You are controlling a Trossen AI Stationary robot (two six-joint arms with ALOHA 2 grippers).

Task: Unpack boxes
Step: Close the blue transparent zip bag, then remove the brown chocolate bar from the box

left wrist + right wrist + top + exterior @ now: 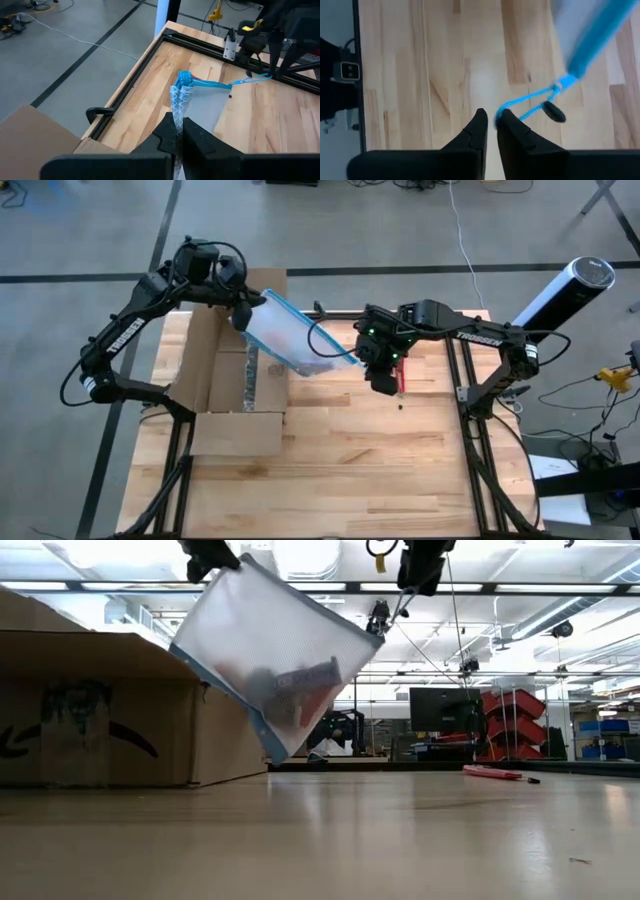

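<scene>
A clear plastic pouch point(295, 335) with a blue edge hangs in the air beside the open brown cardboard box point(225, 375), which stands on the table's left part. Dark and red contents point(300, 685) lie inside the pouch. My left gripper point(240, 315) is shut on the pouch's upper corner, over the box's right wall. My right gripper point(368, 362) is slightly open, with the blue cord at the pouch's other end looped round one finger. A small red tool point(402, 380) lies on the table beside the right gripper. My left gripper pinches the pouch's crinkled end point(178, 112) between its two fingers, close to the blue corner point(185, 78). The pouch hangs from it, tilted, its lower corner point(280, 752) low by the box's side. My right gripper has the thin blue cord loop point(501, 114) of the pouch's zipper pull hooked round one finger, from above, pointing down. The cord runs slack past a black toggle point(553, 111) to the pouch's blue edge point(600, 35).
The box's flaps are spread open, one flat toward the near edge point(238, 432). Bare wooden tabletop point(380, 470) stretches across the near and right parts. A black frame rail point(150, 65) runs along the table's far edge. A white and black cylinder point(560, 290) stands off the far right corner.
</scene>
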